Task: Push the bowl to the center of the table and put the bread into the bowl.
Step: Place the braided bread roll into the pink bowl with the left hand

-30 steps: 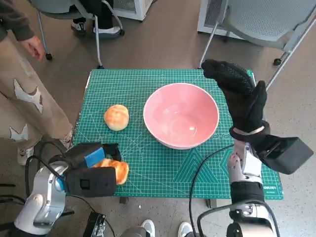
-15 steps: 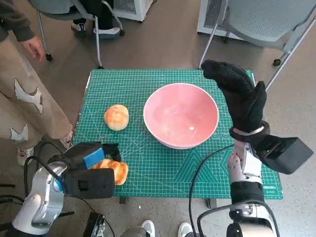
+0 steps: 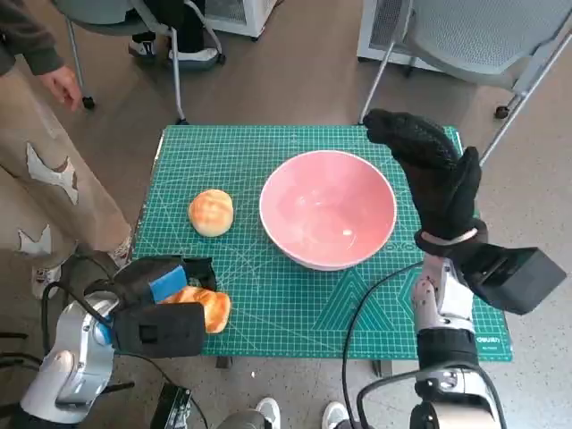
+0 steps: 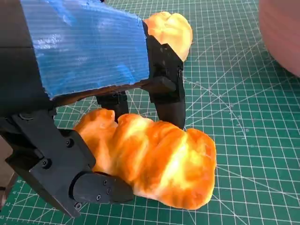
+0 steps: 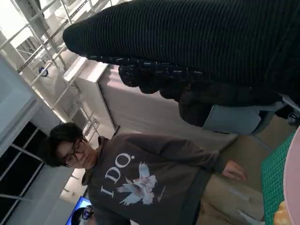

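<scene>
Currently the left hand [image 4: 93, 122] clasps the bread [image 4: 154, 164], a soft, light, crushable loaf, across its middle at the counter's [image 3: 295, 143] near-left edge. The right hand [image 3: 433, 170], empty with fingers extended, stands beside the stiff, smooth bowl [image 3: 328, 210].

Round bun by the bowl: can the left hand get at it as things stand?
Probably not right away: the left hand already grips the long bread. The round bun itself lies uncovered on the mat, beside the pink bowl, with nothing between.

Bowl [image 4: 286, 37] clear of head picture's edge
</scene>
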Tool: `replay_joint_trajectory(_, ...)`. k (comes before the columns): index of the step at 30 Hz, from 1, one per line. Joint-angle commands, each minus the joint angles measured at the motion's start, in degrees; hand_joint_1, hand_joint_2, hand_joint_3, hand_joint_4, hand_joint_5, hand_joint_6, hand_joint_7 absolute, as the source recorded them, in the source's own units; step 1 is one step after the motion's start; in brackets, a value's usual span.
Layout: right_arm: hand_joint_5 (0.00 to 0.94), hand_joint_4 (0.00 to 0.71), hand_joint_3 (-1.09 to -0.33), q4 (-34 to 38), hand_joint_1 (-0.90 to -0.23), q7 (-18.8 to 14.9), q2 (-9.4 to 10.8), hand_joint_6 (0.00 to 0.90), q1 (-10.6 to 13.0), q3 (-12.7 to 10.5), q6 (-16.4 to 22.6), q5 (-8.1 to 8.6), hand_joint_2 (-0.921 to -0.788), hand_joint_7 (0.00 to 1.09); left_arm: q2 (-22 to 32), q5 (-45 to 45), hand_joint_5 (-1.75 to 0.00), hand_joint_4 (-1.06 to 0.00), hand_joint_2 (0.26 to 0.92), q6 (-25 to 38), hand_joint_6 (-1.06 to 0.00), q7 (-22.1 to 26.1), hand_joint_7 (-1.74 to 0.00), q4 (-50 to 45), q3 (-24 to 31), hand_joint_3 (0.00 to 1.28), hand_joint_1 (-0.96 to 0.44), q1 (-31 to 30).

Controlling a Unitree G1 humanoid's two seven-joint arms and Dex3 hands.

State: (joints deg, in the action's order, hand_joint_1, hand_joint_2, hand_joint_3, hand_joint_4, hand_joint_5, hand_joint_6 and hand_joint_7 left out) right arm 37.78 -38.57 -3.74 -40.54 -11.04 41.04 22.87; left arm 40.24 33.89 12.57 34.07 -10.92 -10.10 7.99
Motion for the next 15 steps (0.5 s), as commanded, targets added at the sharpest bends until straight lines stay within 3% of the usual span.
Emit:
replay_joint_trajectory(1,0.000,0.236,-0.692,1.17,-0.650,-0.35,-0.06,0.087,0.16,-0.19,-0.89,0.38,-0.921,0.53,0.27,-0.86,-1.38,-0.67,0.572,0.40,-0.59,0.21,-1.28,-1.35,1.36,0.72,0.00,1.82)
replay_joint_trajectory(9,0.000,0.235,-0.693,2.50,-0.641,-0.44,-0.27,0.085,-0.57,-0.46,-0.64,0.34,-0.921,0.53,0.49,-2.25,-1.32,-0.68,0.620,3.83,-0.61,2.96,-1.24,-6.90,3.98,0.62,0.00,6.85)
replay_joint_trajectory(15,0.000,0.236,-0.693,3.45,-0.636,-0.55,-0.02,0.085,-1.05,-0.43,-0.37,0.22,-0.921,0.53,-1.01,-2.37,-1.26,-0.71,0.688,5.23,-0.62,1.15,-1.18,-11.24,6.09,0.48,0.00,11.86)
